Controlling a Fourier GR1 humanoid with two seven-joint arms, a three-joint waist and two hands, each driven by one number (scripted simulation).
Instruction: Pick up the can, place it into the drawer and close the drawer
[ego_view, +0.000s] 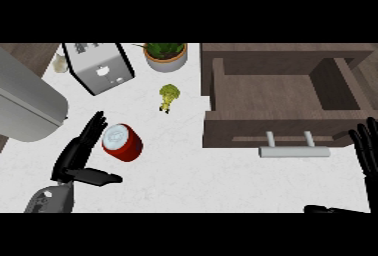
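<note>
From my head view, the red can (122, 142) stands upright on the white counter (192, 175), its pale lid facing up. My left hand (77, 157) sits just beside it on the left — fingers straight and apart from the thumb, holding nothing, the fingertips close against the can's rim. The drawer (284, 107) stands open at the right, wooden and dark, its silver handle (293, 151) toward me. My right hand (365, 155) shows at the right edge — fingers straight, spread from the thumb, near the drawer's front corner. Farther back stand a toaster (100, 67), a potted plant (166, 54) and a piece of broccoli (169, 96).
</note>
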